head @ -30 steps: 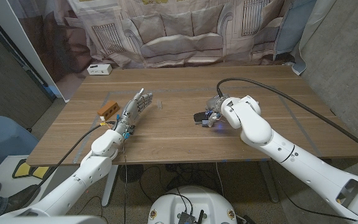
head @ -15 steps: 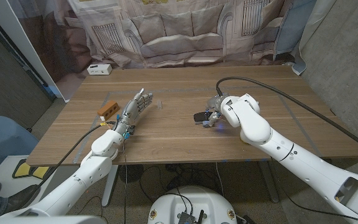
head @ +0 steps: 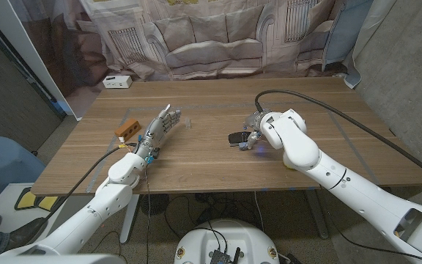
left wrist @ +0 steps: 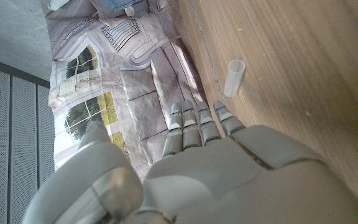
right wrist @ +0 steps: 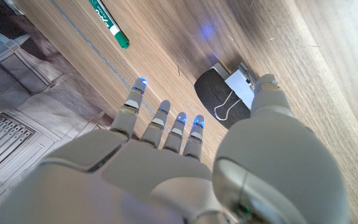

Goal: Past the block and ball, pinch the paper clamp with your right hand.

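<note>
Bare wood surrounds the paper clamp (right wrist: pixel 229 96); a green marker (right wrist: pixel 109 23) lies well apart.

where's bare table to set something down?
Free: wood between the left hand and black paper clamp, beyond the small clear tube. Crowded: around the right hand at the clamp; orange block beside the left hand.

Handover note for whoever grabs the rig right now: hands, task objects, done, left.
Right hand: over the paper clamp, thumb touching its silver handles, the other fingers spread beside it; nothing pinched yet.
Left hand: open, fingers straight, holding nothing, on the robot's left side of the table.
Block: just outside the left hand. A small clear tube lies on its side past the left fingertips. A green marker lies beyond the right fingers. The ball is partly hidden beneath the right arm.
Done: right hand placed at the clamp.
Left: close thumb and finger on the clamp.
</note>
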`<act>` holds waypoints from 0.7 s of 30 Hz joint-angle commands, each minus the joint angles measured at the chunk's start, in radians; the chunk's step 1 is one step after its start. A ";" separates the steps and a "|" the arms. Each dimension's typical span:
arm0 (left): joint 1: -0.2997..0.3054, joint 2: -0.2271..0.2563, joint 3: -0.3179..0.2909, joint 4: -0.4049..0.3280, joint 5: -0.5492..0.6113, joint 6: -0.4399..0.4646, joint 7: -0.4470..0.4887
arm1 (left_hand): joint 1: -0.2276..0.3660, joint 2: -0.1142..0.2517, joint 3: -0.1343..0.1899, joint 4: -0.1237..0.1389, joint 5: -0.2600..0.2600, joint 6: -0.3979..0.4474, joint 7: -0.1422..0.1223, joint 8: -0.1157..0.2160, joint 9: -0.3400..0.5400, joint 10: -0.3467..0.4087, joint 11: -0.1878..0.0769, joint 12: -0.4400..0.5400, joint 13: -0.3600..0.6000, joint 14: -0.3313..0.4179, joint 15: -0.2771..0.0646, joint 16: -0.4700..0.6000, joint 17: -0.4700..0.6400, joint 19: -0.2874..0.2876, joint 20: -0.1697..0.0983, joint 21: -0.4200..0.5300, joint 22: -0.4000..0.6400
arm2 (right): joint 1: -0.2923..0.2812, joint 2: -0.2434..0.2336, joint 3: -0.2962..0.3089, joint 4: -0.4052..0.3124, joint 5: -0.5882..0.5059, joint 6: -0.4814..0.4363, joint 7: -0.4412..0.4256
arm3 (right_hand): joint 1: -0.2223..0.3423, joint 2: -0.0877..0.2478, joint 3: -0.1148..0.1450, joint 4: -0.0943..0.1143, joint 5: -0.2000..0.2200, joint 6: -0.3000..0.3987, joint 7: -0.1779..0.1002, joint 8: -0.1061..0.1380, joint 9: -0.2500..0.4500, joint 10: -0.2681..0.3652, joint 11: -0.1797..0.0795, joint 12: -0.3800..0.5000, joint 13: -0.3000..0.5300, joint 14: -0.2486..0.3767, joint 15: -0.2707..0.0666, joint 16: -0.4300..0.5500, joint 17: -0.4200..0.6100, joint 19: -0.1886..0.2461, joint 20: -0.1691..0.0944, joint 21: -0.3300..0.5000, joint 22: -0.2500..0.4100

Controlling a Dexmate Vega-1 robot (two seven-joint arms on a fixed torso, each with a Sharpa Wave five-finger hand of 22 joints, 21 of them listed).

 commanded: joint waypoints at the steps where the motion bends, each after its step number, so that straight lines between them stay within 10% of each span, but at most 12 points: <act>1: 0.002 -0.005 0.003 0.006 -0.003 0.002 0.000 | 0.001 0.006 0.002 -0.005 -0.001 0.007 -0.001 -0.001 0.004 0.007 -0.002 -0.003 0.005 0.008 0.000 0.000 0.002 0.010 0.000 -0.001 0.002 | -0.002 0.005 0.009 -0.007 -0.016 0.009 0.026 | -0.020 -0.004 -0.008 0.006 0.008 -0.013 0.003 0.001 0.002 -0.014 0.007 -0.003 0.000 -0.017 0.008 -0.002 0.001 -0.009 0.004 -0.004 0.003; 21: -0.009 -0.004 0.006 0.006 0.005 0.008 0.002 | 0.001 0.008 0.005 -0.006 -0.001 0.009 -0.003 -0.001 0.004 0.007 -0.001 -0.003 0.005 0.009 0.000 0.000 0.002 0.008 0.003 -0.002 0.002 | -0.014 -0.001 0.043 -0.049 -0.012 0.014 0.029 | -0.062 -0.009 -0.025 0.025 0.016 -0.013 0.006 0.013 0.002 -0.018 0.013 0.008 -0.002 -0.034 0.011 0.005 0.001 -0.013 0.001 0.000 0.004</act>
